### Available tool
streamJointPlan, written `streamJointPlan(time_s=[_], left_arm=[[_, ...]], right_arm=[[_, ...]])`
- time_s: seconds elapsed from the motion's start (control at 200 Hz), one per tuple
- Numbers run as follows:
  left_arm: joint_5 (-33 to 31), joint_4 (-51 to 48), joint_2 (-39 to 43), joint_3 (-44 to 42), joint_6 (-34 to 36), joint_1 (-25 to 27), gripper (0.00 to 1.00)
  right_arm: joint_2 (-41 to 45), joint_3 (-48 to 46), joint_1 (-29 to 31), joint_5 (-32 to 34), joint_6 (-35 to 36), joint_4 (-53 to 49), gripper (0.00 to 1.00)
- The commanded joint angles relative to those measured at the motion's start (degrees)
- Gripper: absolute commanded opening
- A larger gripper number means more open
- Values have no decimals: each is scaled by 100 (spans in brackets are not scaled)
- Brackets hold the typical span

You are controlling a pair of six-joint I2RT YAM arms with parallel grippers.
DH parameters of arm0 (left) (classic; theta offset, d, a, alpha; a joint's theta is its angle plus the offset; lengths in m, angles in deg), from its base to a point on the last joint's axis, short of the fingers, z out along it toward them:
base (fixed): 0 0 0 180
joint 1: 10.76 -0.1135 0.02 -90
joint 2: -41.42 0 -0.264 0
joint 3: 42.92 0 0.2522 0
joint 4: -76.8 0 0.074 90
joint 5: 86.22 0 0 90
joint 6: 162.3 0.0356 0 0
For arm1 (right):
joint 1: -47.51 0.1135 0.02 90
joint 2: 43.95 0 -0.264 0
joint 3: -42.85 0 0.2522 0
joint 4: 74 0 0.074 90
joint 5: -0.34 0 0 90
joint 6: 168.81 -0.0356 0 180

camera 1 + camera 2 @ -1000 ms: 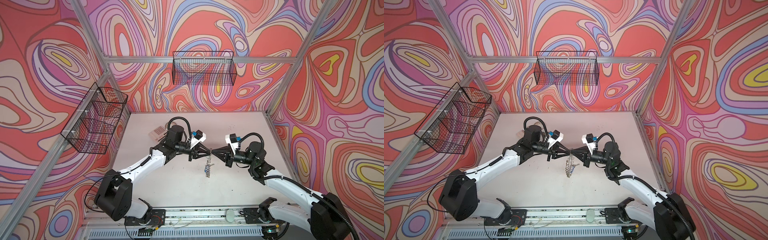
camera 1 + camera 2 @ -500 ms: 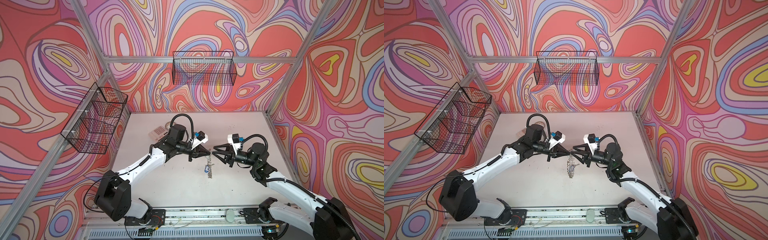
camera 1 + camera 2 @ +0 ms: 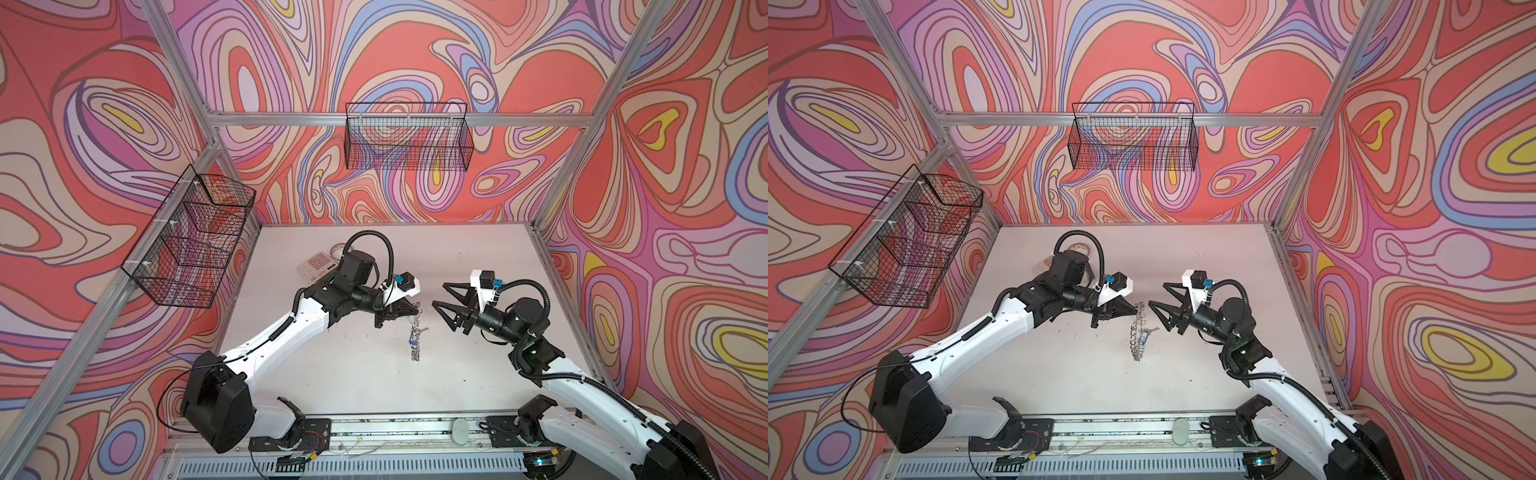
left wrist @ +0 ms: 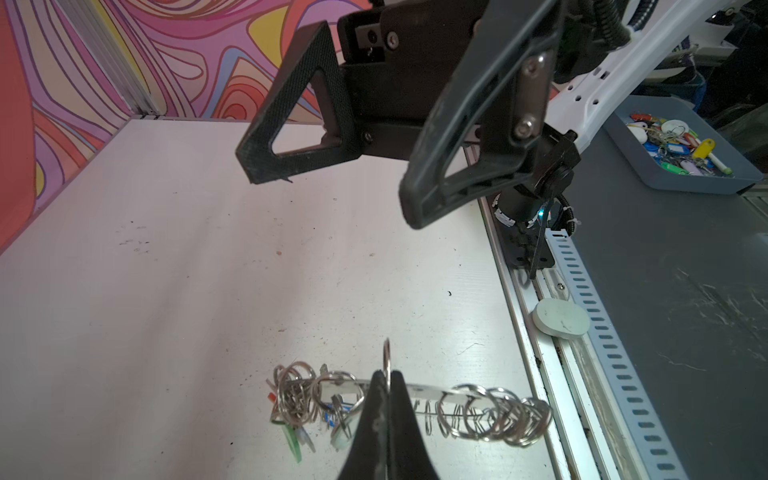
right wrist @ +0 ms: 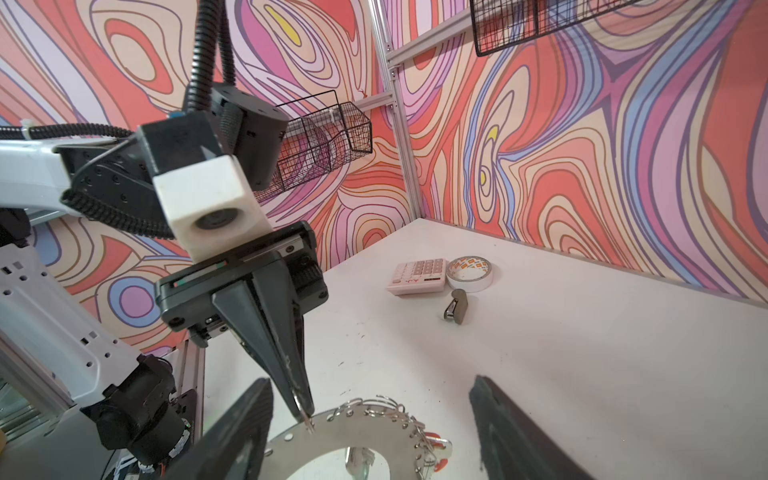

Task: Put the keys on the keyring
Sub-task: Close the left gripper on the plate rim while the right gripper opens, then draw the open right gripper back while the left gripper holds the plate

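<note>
Setting: a pale table (image 3: pixel 353 374) stands inside a metal frame, and the walls are printed with swirls of red, pink and lilac.
Baskets: a back basket (image 3: pixel 407 141) of black wire hangs on the far wall, and a side basket (image 3: pixel 191 241) hangs on the left wall.
Left gripper (image 3: pixel 417 309): its jaws are pressed together on one small wire loop at the rim of the keyring (image 3: pixel 1138 336). The wrist views show the loop pinched between the tips.
Keyring: it hangs edge-on from that pinch over the middle of the table, between the two grippers. Whether its lower edge touches the table cannot be told.
Keys (image 4: pixel 299 436): they dangle in a cluster from loops on the keyring. Green, pale, blue and red tags are visible.
Right gripper (image 3: pixel 438 294): its jaws are spread wide and hold nothing. It faces the left gripper, near the keyring but clear of it.
Far left corner of the table: a calculator (image 5: pixel 417 276) lies just beside a tape roll (image 5: pixel 469 272), with a small grey clip-like item (image 5: pixel 455 305) near them.
Off the table: a grey tray (image 4: pixel 623 129) holds many coloured tags.
</note>
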Motion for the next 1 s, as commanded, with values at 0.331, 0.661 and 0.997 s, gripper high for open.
streamJointPlan(time_s=[0.331, 0.661, 0.997], left_arm=[[-1002, 1145, 827, -605, 595, 230, 0], [-1620, 1355, 1095, -834, 1079, 371, 0], [-1841, 1523, 1086, -843, 570, 371, 0]], right_arm=[[-75, -150, 20, 510, -194, 124, 98], [-171, -177, 26, 552, -254, 204, 98], [-312, -119, 23, 467, -307, 188, 98]])
